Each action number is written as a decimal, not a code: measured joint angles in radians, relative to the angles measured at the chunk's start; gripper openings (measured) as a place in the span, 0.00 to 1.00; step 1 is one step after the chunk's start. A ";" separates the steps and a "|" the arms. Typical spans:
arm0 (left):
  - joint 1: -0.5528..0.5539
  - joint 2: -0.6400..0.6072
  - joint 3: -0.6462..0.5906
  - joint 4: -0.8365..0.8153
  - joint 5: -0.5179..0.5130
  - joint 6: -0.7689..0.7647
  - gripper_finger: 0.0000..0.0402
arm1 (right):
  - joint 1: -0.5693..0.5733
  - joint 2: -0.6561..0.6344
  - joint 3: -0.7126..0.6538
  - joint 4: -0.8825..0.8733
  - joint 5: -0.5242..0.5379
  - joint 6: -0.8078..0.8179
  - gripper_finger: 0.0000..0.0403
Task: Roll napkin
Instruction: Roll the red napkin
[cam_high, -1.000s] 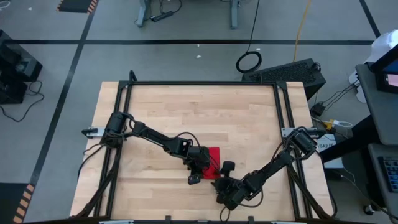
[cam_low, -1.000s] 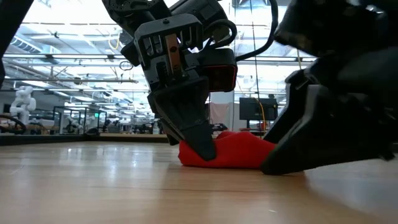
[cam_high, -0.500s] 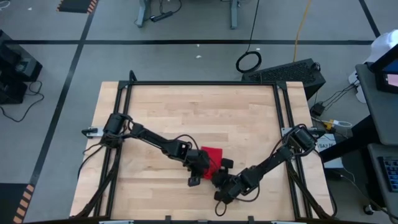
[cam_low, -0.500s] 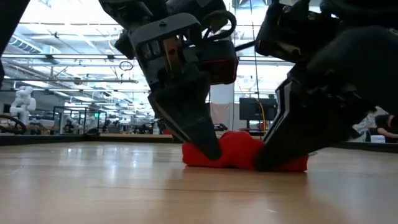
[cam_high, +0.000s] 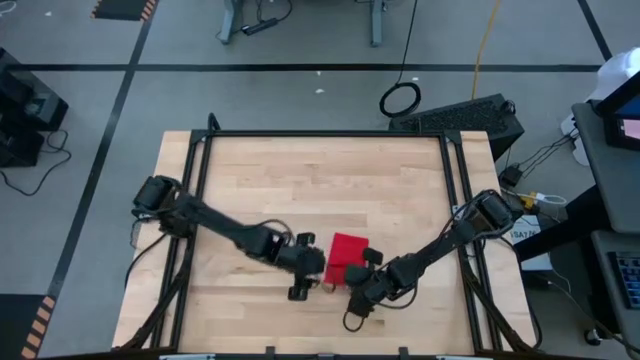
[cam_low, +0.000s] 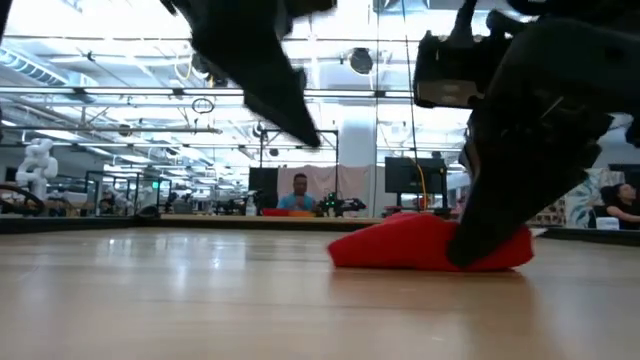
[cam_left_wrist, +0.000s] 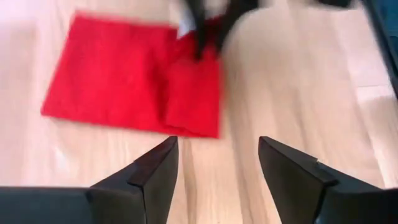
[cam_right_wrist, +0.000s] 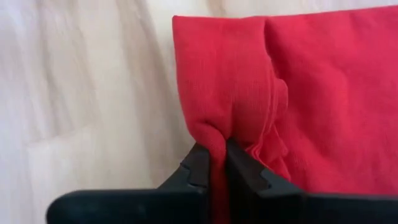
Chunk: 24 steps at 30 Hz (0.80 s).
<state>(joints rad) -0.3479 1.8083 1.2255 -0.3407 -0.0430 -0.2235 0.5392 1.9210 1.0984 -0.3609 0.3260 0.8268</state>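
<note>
The red napkin (cam_high: 347, 250) lies folded on the wooden table near its front middle. It also shows in the low view (cam_low: 410, 245) and the left wrist view (cam_left_wrist: 124, 81). My right gripper (cam_high: 348, 277) is at its near edge, shut on it. My left gripper (cam_left_wrist: 217, 149) hangs open above the table (cam_high: 300, 170), just left of the napkin (cam_right_wrist: 298, 81), with nothing between its fingers. In the low view it is a blurred dark shape high up (cam_low: 270, 80). My right gripper pinches a gathered-up fold at the napkin's near edge (cam_right_wrist: 214, 134), close to one corner, between its two fingers (cam_right_wrist: 199, 165). The fingers slant down from the table's near right side. The rest of the napkin lies flat on the table (cam_low: 200, 290), slack.
Bare wood (cam_high: 330, 180) spreads across the far half of the table inside a black frame (cam_high: 325, 133). A black box (cam_high: 460, 115) and a coiled cable (cam_high: 400, 98) lie on the floor beyond. People (cam_low: 300, 195) sit far back in the room.
My left gripper has opened, let go of the napkin and risen. My right gripper has moved in onto the napkin's near edge and shut on it, gathering a fold.
</note>
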 joint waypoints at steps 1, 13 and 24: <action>-0.024 -0.004 0.001 0.019 -0.050 0.030 0.56 | -0.012 -0.015 -0.007 -0.004 -0.019 -0.002 0.04; -0.196 0.177 -0.070 0.421 -0.498 0.313 0.56 | -0.171 -0.070 -0.092 0.132 -0.325 -0.047 0.03; -0.157 0.264 -0.071 0.437 -0.516 0.335 0.56 | -0.213 -0.104 -0.094 0.136 -0.416 -0.087 0.03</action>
<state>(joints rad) -0.5045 2.0727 1.1549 0.0964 -0.5590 0.1116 0.3262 1.8172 1.0046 -0.2253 -0.0904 0.7398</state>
